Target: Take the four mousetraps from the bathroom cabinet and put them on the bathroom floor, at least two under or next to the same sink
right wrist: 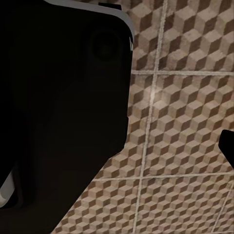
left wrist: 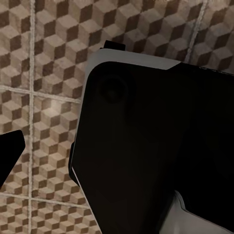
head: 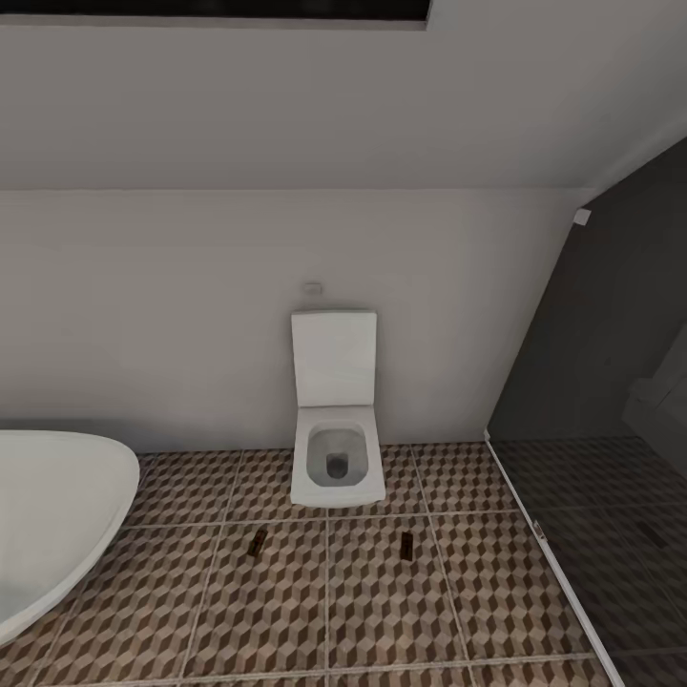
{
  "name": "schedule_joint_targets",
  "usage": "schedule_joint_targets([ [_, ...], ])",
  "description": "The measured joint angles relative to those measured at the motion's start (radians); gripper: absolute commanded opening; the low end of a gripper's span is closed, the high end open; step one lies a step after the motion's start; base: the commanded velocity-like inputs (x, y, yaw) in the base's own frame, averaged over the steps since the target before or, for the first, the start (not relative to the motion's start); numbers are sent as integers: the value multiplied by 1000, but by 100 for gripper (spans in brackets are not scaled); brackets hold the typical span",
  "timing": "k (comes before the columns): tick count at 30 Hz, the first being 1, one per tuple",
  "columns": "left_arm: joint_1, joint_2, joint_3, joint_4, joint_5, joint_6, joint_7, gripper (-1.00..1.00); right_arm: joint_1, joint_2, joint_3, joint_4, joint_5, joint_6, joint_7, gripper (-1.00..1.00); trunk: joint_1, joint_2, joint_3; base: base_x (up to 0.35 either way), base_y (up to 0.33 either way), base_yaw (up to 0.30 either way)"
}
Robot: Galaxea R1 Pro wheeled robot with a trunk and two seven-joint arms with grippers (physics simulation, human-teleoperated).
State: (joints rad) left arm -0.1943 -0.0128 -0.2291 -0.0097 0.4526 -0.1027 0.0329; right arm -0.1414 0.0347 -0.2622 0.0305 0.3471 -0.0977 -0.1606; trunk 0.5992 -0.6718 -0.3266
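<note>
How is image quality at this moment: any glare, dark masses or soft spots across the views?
Head view: even, flat light; white wall-mounted toilet sharp, two small brown mousetraps tiny and indistinct. Left wrist view: a black robot body blocks much of the cube-patterned tile floor, with a faint bright patch. Right wrist view: similar black mass, slightly soft tiles.

- Two mousetraps lie flat on the bathroom floor point(head: 286, 611), in front of the toilet and well apart from each other.
- The left mousetrap point(head: 256, 543) is a small dark brown slab, tilted slightly off the grout lines, near a tile joint.
- The right mousetrap point(head: 406, 545) is a similar dark slab, lying roughly straight, its long side pointing away from the camera.
- Both are too small to make out metal parts or markings with certainty.
- The floor has large square tiles in a brown, beige and white cube pattern with pale grout.
</note>
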Motion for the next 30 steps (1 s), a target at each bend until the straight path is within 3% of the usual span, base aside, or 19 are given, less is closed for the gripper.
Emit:
schedule_joint_targets([
  [30,0,16,-3,-4,-7,-1,7,100,0,-2,0,-1,4,-1,-1,100,0,0,0,0,0,0],
])
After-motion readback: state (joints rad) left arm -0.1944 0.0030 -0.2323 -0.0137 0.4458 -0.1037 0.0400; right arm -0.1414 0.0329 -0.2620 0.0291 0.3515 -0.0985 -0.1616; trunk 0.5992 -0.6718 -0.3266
